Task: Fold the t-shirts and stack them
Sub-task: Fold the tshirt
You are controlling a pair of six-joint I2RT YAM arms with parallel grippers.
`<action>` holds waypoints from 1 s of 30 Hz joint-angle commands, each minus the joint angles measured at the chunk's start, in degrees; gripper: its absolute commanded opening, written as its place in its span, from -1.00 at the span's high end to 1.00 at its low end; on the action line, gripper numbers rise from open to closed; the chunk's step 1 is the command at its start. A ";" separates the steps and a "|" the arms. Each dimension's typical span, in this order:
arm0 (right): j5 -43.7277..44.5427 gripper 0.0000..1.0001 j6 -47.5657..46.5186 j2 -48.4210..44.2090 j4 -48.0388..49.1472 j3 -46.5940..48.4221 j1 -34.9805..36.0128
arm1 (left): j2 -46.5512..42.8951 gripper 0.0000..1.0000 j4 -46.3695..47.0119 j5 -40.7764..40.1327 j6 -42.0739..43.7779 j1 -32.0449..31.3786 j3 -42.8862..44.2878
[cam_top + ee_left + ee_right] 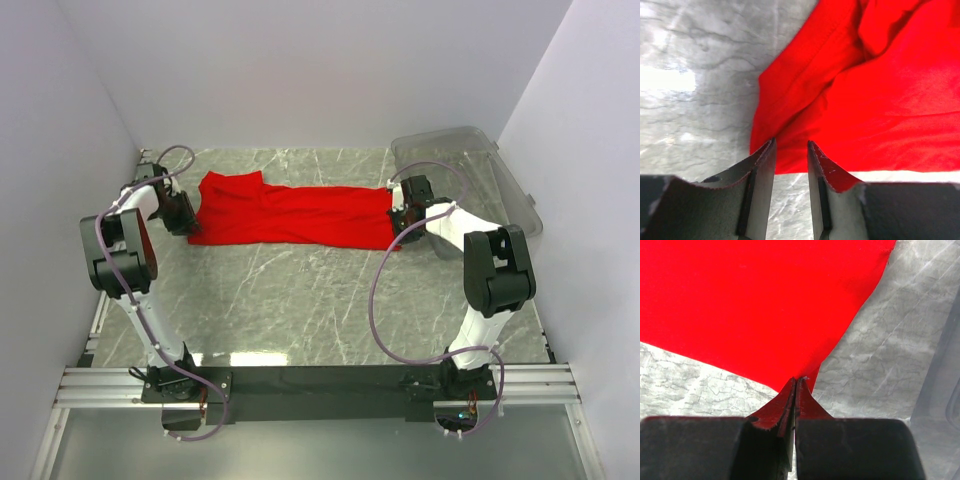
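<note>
red t-shirt [290, 215], apparently folded lengthwise, lying flat

A grey, marble-patterned tabletop [300, 300] with white veins fills the floor of the booth, catching a bright glare near its front edge. At the far right corner stands a clear plastic bin [500, 170] with rounded corners, close against the right wall. Plain white walls [320, 70] close the space in on three sides. Along the near edge runs a silver aluminium rail [90, 388], with a black plate [320, 380] laid across its middle.
</note>
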 commanded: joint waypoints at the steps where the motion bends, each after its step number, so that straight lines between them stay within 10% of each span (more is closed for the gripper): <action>1: -0.68 1.00 0.35 -0.08 0.52 1.70 -0.48 | -2.49 0.25 -0.10 -3.92 1.98 -0.77 1.75; 11: -0.94 1.00 0.35 -0.34 0.70 1.26 -0.57 | -0.29 0.29 -0.98 -7.35 3.21 -3.94 2.90; 17: -0.86 1.00 0.35 -0.43 0.70 0.91 -0.57 | -0.99 0.99 -1.07 -7.17 3.74 -4.20 2.72; 30: 2.74 1.00 -0.35 -3.94 2.28 -2.34 -0.83 | -8.53 0.99 0.50 -12.64 1.90 1.58 0.72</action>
